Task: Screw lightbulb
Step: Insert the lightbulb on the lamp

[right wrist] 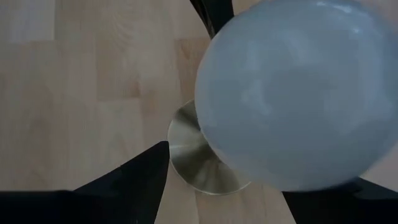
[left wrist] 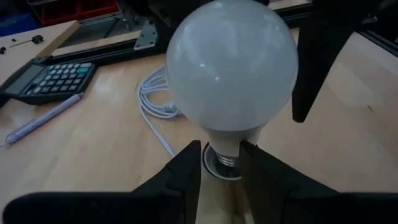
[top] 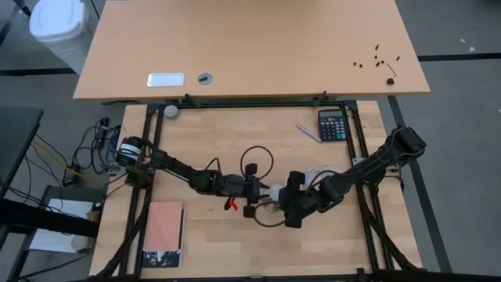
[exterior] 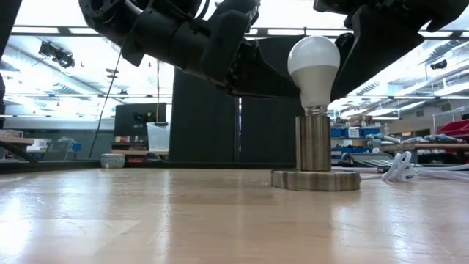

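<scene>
**Table layout: socket, bulb and surrounding items**

The lightbulb (exterior: 314,67) stands upright in the socket (exterior: 315,143), which rises from a round base (exterior: 315,180) resting on the table (top: 313,251) near its centre. A cord (left wrist: 152,102) lies on the table beside the base, toward the far right. The left gripper (left wrist: 219,171) sits at the bulb's neck from the left; the right gripper (top: 291,200) is at the bulb from the right. A calculator (top: 333,125) lies at the far right, with a pen (top: 308,132) just left of it. A notebook (top: 163,235) lies near left. A desk (top: 250,47) stands beyond the table's far edge.
</scene>
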Controlling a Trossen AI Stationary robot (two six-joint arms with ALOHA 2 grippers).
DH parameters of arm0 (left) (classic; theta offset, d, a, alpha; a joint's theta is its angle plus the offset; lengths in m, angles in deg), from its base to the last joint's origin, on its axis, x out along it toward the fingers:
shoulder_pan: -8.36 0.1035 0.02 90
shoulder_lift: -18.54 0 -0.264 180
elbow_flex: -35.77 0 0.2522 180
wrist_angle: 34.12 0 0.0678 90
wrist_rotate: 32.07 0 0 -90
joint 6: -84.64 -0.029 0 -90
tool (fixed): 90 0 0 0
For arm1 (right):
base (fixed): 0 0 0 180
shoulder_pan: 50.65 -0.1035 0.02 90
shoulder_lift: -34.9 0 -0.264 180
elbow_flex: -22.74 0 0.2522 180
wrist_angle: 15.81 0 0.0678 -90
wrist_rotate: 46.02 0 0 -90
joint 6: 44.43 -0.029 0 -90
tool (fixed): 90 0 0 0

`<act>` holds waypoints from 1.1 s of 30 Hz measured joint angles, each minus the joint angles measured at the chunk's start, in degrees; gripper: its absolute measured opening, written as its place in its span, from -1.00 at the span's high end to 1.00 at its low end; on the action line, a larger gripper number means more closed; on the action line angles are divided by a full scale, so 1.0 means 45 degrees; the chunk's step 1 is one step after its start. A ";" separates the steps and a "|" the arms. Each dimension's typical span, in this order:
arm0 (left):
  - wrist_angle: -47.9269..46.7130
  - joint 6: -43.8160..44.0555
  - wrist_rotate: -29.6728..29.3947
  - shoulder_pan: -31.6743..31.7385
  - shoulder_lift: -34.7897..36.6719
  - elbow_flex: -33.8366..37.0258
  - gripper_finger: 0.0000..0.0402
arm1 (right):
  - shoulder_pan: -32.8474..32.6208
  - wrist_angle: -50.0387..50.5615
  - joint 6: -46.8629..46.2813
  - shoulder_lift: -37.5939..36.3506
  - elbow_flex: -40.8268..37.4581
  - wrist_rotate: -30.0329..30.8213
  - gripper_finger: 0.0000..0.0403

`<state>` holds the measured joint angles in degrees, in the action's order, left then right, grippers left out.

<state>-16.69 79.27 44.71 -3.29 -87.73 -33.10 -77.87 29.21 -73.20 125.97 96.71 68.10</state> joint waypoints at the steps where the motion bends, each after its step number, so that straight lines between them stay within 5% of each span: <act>1: -0.0103 0.0000 -0.0005 0.0004 0.0009 -0.0044 0.44 | 0.0000 0.0008 0.0000 0.0000 0.0000 0.0000 -0.45; 33: -0.3248 -0.0408 0.0065 -0.0004 0.0937 -0.0637 0.44 | 0.0918 0.0070 0.0413 -0.0299 0.0015 -0.0372 -0.44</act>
<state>-31.31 77.43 45.00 -3.31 -83.52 -35.96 -73.74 29.52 -71.34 124.63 96.78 66.43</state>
